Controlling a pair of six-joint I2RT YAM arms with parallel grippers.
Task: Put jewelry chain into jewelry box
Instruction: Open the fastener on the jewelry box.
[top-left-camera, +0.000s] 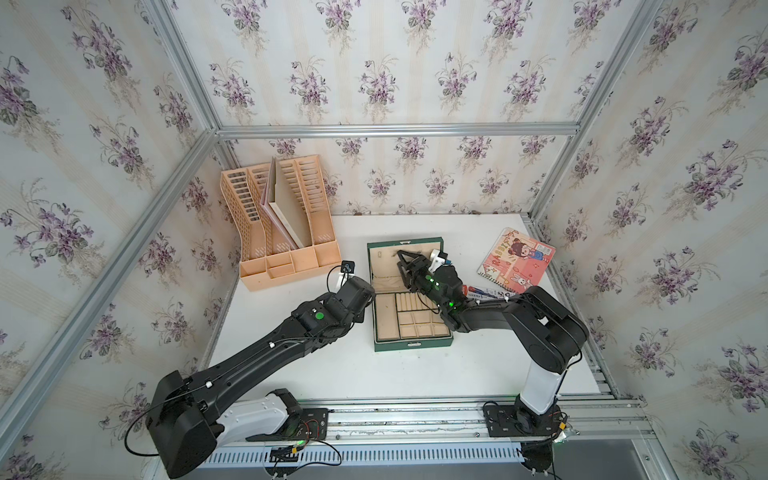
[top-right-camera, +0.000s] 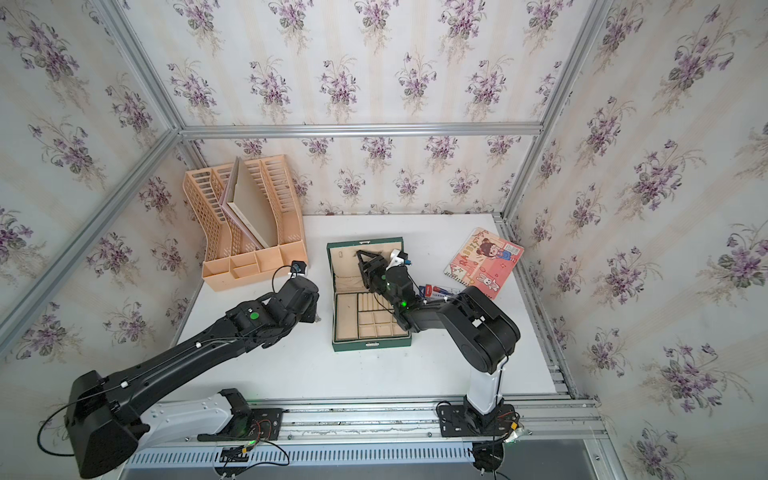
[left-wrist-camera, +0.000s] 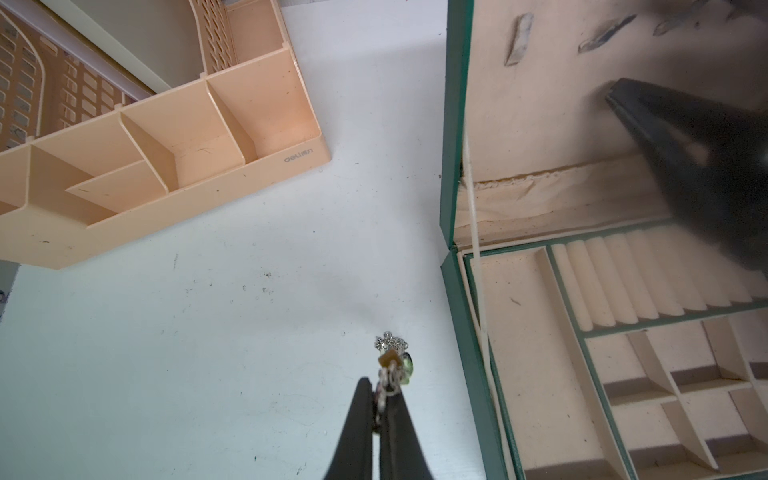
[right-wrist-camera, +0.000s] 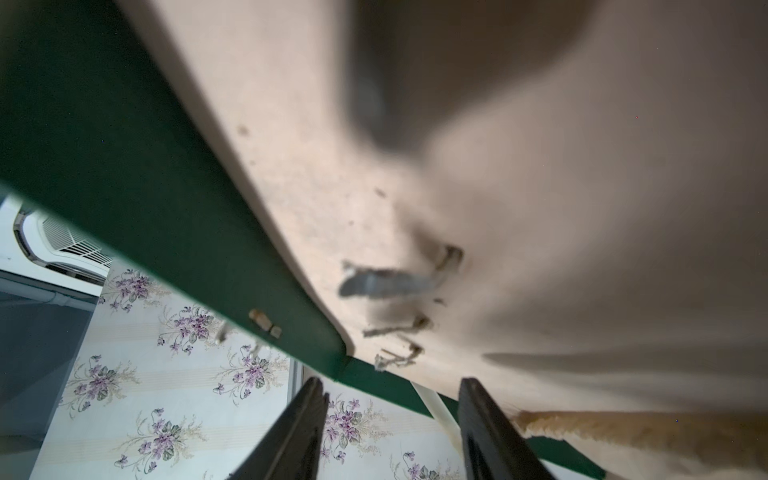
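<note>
The left gripper (left-wrist-camera: 380, 388) is pinching the jewelry chain (left-wrist-camera: 392, 353), its jaws pressed together on the links. The chain is bunching at the fingertips with 2 small beads showing. It is hanging over the white table (left-wrist-camera: 249, 332), just beside the jewelry box (top-left-camera: 411, 343) and outside it. The box is standing open with its lid raised. The right gripper (right-wrist-camera: 390, 386) is holding its 2 fingers spread, close against the lid's beige lining near the top edge; contact cannot be confirmed.
</note>
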